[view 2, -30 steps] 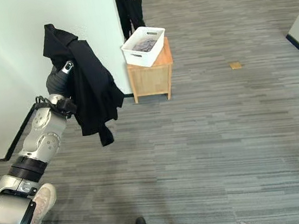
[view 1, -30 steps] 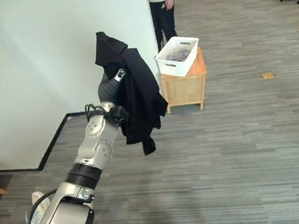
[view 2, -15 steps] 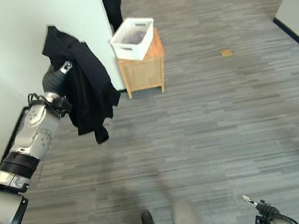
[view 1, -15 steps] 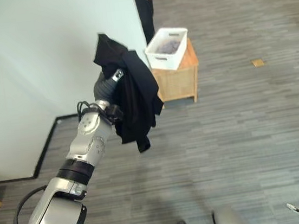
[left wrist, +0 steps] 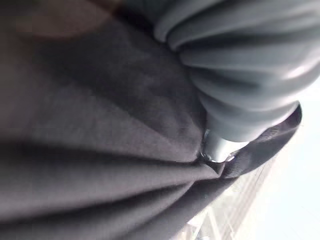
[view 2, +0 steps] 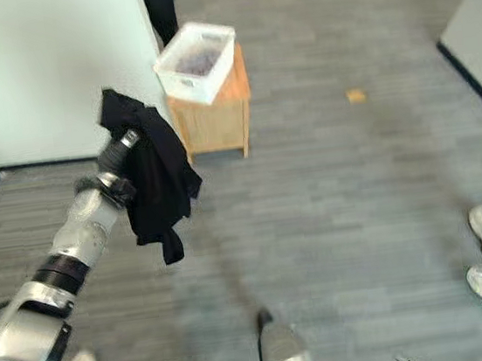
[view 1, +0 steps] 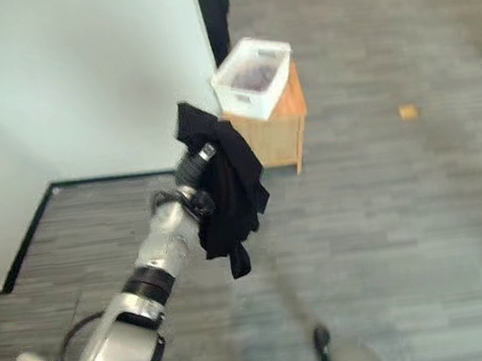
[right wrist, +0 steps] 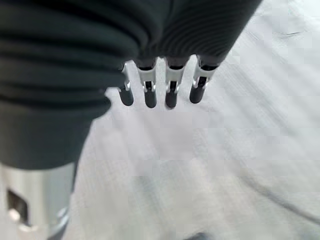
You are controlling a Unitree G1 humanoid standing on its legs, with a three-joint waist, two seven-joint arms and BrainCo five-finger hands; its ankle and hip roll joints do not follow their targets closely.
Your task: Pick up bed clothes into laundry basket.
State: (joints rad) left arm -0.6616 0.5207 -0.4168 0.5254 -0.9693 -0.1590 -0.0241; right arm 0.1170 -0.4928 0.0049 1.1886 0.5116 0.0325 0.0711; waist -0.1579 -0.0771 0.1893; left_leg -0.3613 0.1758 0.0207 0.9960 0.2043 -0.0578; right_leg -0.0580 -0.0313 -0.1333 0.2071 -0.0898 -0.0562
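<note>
Above grey floor, 1 black garment point(view 1: 226, 182) draping left hand point(view 1: 193, 163), fingers hidden, 1 white basket point(view 1: 253, 77), right hand point(right wrist: 160, 80) fingers straight.

Silver-grey arm point(view 1: 166, 251), black elbow band, dark ribbed wrist cover point(right wrist: 60, 55).

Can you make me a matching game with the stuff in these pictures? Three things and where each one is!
Things:
1. black garment
2. white laundry basket
3. wooden side table

Places:
A. standing on the grey floor by the wall
B. hanging from the left hand
C. sitting on top of the wooden table

Pairs: 1-B, 2-C, 3-A
</note>
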